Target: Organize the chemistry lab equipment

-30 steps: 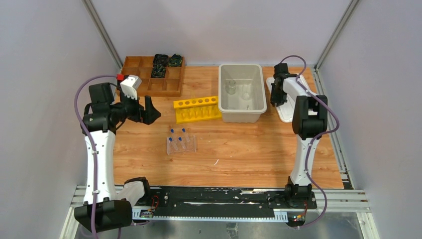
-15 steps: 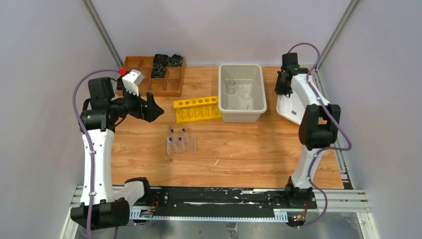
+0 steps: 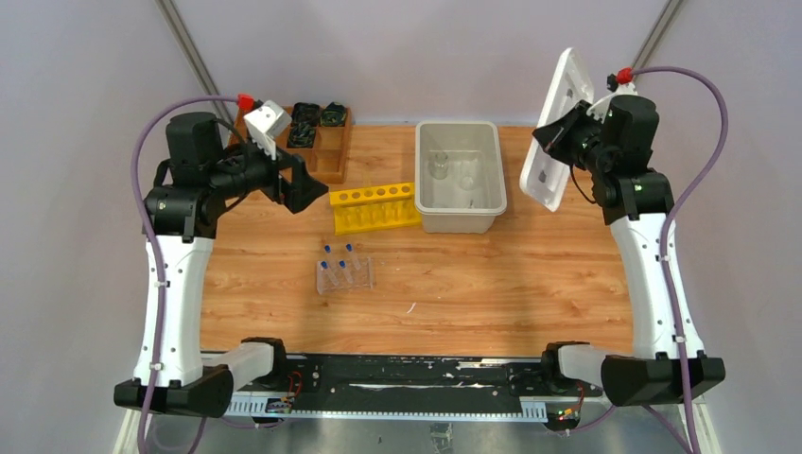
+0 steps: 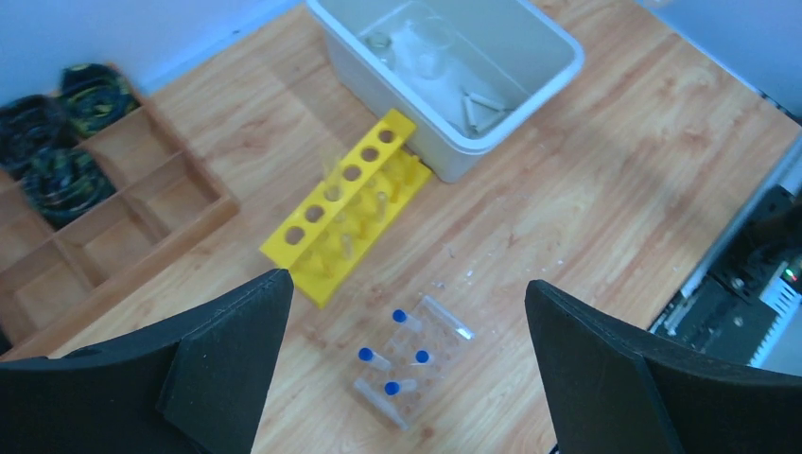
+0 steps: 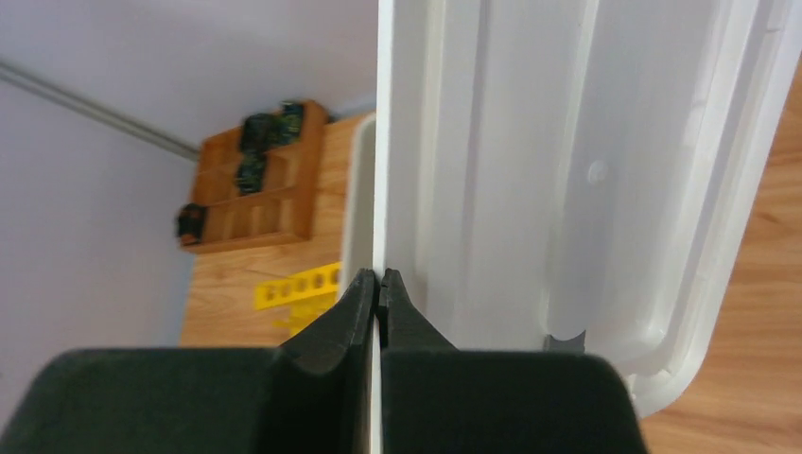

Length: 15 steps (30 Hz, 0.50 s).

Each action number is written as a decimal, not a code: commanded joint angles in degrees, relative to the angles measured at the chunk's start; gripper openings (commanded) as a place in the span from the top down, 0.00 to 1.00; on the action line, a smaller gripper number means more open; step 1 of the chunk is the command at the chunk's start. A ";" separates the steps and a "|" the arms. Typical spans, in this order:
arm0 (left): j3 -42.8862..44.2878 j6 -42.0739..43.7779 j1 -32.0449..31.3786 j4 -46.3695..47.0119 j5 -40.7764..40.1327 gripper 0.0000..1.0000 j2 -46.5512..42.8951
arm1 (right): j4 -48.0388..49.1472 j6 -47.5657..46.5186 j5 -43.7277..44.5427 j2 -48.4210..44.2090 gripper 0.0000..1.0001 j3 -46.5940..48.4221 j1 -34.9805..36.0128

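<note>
A clear tube rack (image 3: 345,274) stands mid-table with several blue-capped tubes (image 4: 366,355) in it. My left gripper (image 3: 301,189) hangs open high above the rack (image 4: 416,359), fingertips (image 4: 270,293) wide apart and nothing between them. In the air right of the grey bin (image 3: 422,180), a white rectangular lid (image 3: 558,123) stands nearly upright. My right gripper (image 3: 549,134) is shut on its edge; in the right wrist view the jaws (image 5: 379,279) pinch the thin rim of the lid (image 5: 530,170). A clear glass beaker (image 3: 441,165) and some pale pieces (image 4: 482,102) lie inside the bin.
A yellow six-hole rack (image 3: 375,206) stands left of the bin, touching its corner. A wooden compartment tray (image 3: 322,161) with black items sits at the back left. Grey walls enclose the table on three sides.
My right gripper shut on the white lid beside the bin and lifted it off the table, tilting it upright. The left arm rose and shifted a little to the right, staying open.
</note>
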 commanded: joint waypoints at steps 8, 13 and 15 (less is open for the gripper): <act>0.94 3.85 -19.57 -0.60 -8.31 0.00 3.30 | 30.59 28.38 -16.77 0.74 1.00 -0.98 5.61; 4.70 3.29 -23.87 -0.25 -11.10 0.00 6.16 | 46.32 42.27 -21.94 7.27 1.00 -1.39 6.99; 5.14 2.53 -23.88 0.49 -10.98 0.00 6.29 | 53.24 47.40 -22.77 9.67 1.00 -3.59 7.04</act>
